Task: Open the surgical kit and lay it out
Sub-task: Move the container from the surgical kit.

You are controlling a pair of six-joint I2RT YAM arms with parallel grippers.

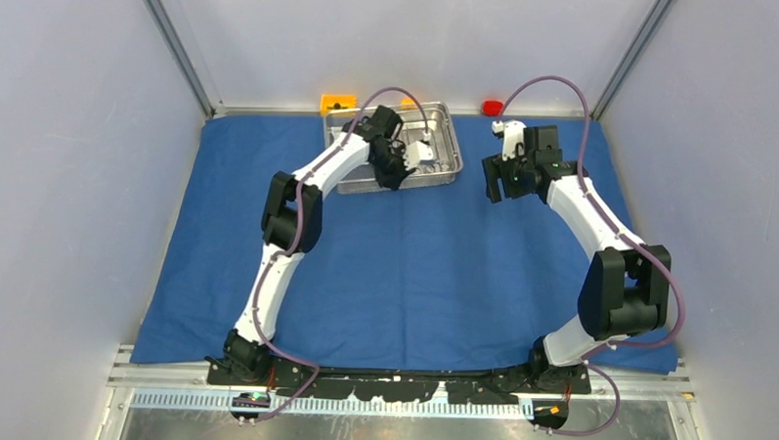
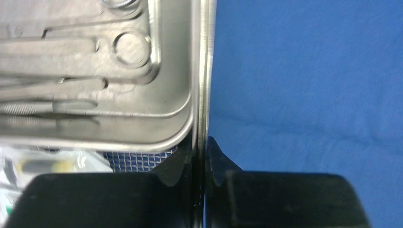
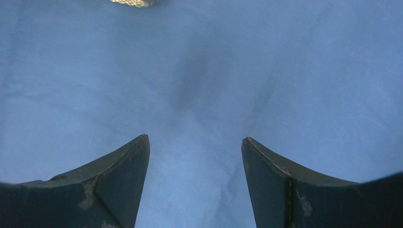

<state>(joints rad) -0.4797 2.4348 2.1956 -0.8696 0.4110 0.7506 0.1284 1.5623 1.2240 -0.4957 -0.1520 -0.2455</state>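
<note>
Black fingers [image 2: 180, 166] of the left end effector [image 2: 200, 161] pinch narrow on the rim of the mesh basket, which holds the steel tray at the far side of the blue cloth [image 2: 309, 71]. Lifted by this one thin edge, the basket could tilt, slip and spill its instruments [image 2: 71, 47]. The right end effector [image 3: 195, 156] hangs wide over bare cloth.

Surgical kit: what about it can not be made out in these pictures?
Top external: left arm covers part of the basket; contents too small.
Left wrist: tools in steel tray blurred; fingers hide white packets partly.
Right wrist: pale object cut by top edge.
</note>
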